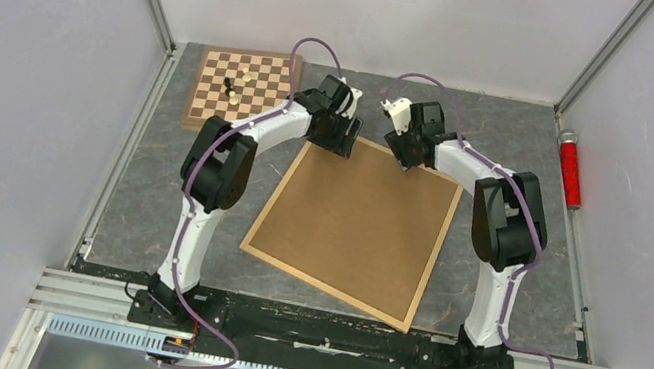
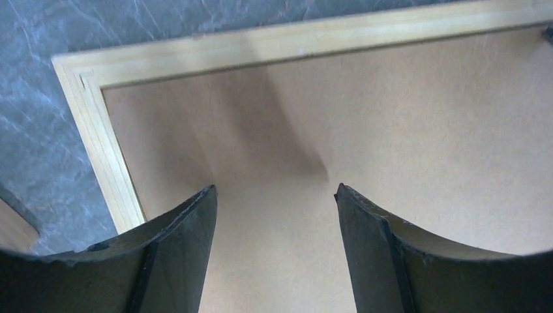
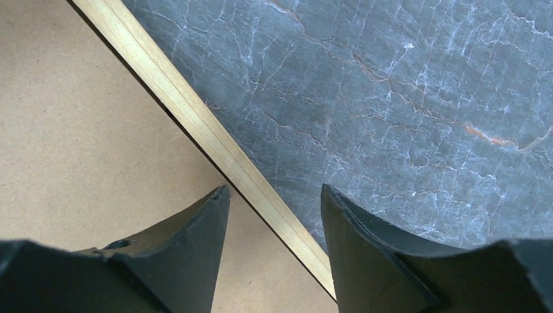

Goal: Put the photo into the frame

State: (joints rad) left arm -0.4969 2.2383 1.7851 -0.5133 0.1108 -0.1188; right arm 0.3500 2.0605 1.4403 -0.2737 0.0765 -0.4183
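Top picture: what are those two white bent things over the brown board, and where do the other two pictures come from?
They are robot arms, the left arm and the right arm, bolted at the table's near edge. Each ends in a two-finger gripper. The top picture comes from a fixed camera overhead. The other two come from cameras on the wrists, so the dark shapes there are the fingers. On the table lie a wooden frame with a brown board in it, a chessboard with a few pieces, and a red cylinder. The left gripper is open over the board near a frame corner. The right gripper is open above the frame's edge. Neither holds anything. No photo shows.
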